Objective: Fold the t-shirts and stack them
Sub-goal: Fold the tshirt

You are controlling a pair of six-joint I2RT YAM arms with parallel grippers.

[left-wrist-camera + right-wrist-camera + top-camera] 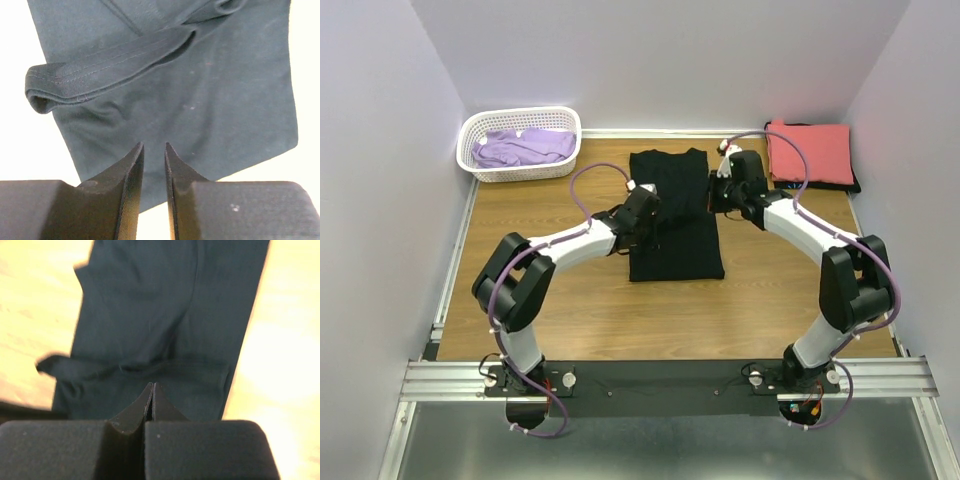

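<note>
The left gripper point(153, 146) has its two fingers a tiny bit apart, with nothing between them. The right gripper point(152, 385) is squeezed shut, and I see no cloth in it. Both are right by the black t-shirt point(675, 225), which lies flat in the middle of the tabletop point(570, 320). The shirt's long way runs from 12 o'clock to 6 o'clock. The left gripper is at its 9 o'clock edge. The right gripper is at its 3 o'clock edge, a bit nearer 12. I think each arm should grab its own side. The coral-red t-shirt point(810, 150) waits at 1 o'clock.
</note>
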